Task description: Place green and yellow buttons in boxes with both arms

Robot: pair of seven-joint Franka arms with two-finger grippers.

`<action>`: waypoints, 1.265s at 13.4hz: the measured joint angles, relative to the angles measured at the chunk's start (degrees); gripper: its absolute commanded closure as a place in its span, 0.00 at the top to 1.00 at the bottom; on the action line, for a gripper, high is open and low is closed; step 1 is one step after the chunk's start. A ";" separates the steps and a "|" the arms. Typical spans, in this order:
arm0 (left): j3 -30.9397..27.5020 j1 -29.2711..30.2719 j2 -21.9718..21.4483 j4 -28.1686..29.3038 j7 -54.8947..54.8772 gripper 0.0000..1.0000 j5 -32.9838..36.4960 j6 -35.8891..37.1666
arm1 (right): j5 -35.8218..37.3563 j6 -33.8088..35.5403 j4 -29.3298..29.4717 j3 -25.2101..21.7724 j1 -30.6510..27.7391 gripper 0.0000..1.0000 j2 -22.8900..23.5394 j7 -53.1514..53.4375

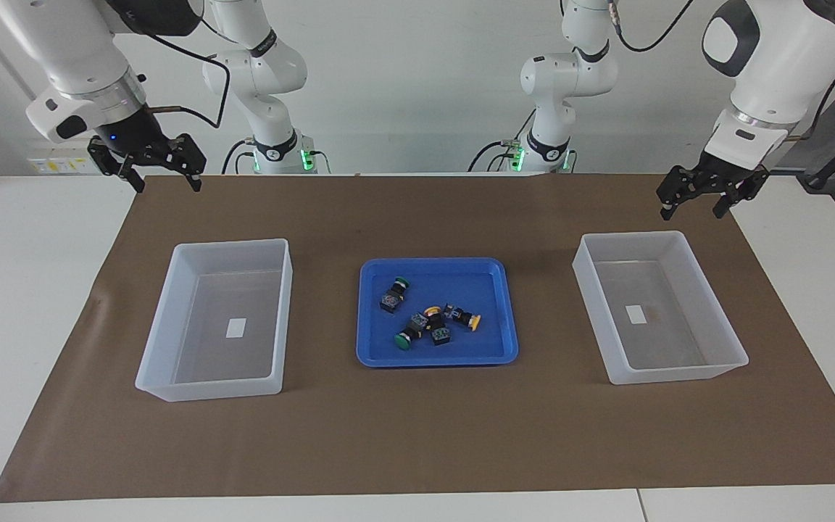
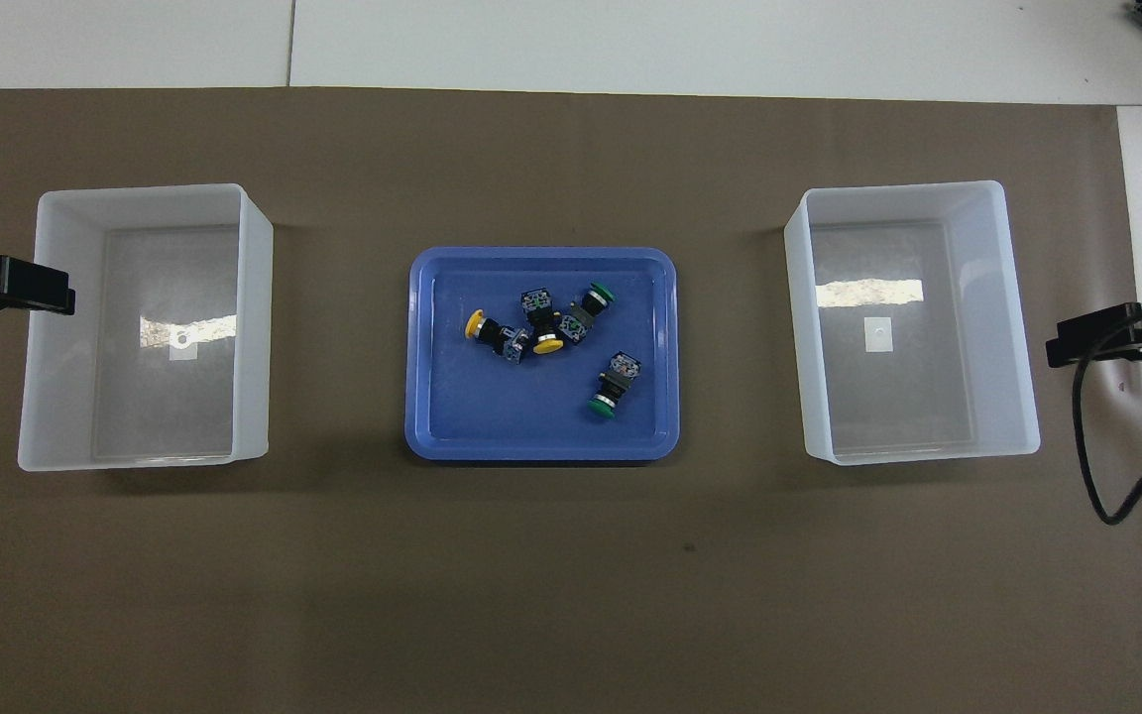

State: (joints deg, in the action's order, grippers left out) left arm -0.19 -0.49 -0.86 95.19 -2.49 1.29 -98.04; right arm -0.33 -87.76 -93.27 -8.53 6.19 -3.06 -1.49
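Green- and yellow-capped black push-buttons clustered in shallow blue plastic tray, tray's four-o'clock green one apart; left gripper and right gripper raised, fingers apart, empty.

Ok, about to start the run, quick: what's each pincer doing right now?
Left pincer: open, holding nothing, raised by the box at its end.
Right pincer: open, holding nothing, raised over the mat's edge.

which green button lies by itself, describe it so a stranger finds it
Start at the blue tray in the middle of the brown mat, between the two white boxes. Four buttons lie in it; three huddle together. The lone green button lies apart, nearest the robots.
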 measured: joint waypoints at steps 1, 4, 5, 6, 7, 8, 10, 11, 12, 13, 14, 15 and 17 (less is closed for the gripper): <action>0.00 0.00 0.00 0.02 0.01 1.00 0.00 0.00 | 0.00 -0.13 0.00 0.00 0.00 1.00 0.00 0.00; 0.04 0.00 0.00 0.03 0.01 1.00 0.00 0.00 | 0.00 -1.20 -0.01 0.01 0.02 1.00 -0.02 -1.24; 0.10 -0.01 0.00 0.05 0.01 1.00 0.00 0.00 | 0.00 -1.55 -0.01 0.01 0.02 1.00 -0.03 -2.17; 0.21 -0.04 0.00 0.08 0.02 1.00 0.00 0.01 | 0.01 -1.70 -0.02 0.01 0.02 1.00 -0.03 -2.82; 0.32 -0.07 0.00 0.09 0.04 1.00 0.00 -0.01 | 0.02 -1.71 -0.05 0.01 0.02 1.00 -0.03 -3.14; 0.39 -0.09 0.00 0.08 0.21 1.00 0.00 -0.06 | 0.02 -1.72 -0.09 0.01 0.02 1.00 -0.03 -3.23; 0.40 -0.08 0.00 0.09 1.14 1.00 0.00 -0.38 | 0.02 -1.72 -0.19 0.01 0.03 1.00 -0.03 -3.24; 0.44 -0.10 0.00 0.12 1.89 1.00 -0.01 -0.79 | 0.02 -1.72 -0.20 0.01 0.09 1.00 -0.03 -2.90; 0.51 -0.13 0.00 0.22 2.76 1.00 -0.02 -1.32 | 0.02 -1.72 -0.20 0.06 0.21 1.00 -0.03 -1.89; 0.62 -0.25 0.01 0.39 3.72 1.00 -0.14 -1.74 | 0.02 -1.72 -0.20 0.28 0.33 1.00 -0.03 -0.84; 0.68 -0.54 0.07 0.59 4.82 1.00 -0.57 -2.31 | 0.03 -1.73 -0.20 0.50 0.65 1.00 -0.03 -0.11; 0.82 -0.91 0.25 0.83 6.17 1.00 -1.04 -3.07 | 0.03 -1.88 -0.23 0.55 1.31 1.00 -0.04 0.89; 1.00 -2.67 1.02 1.30 9.99 1.00 -1.34 -5.02 | 0.03 -3.30 -0.82 0.59 3.29 1.00 -0.05 4.49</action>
State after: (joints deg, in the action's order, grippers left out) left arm 0.80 -3.16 0.16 96.49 7.51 -0.05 -103.06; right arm -0.30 -91.06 -94.09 -7.95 9.48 -3.10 3.00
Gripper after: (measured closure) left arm 0.000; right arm 0.000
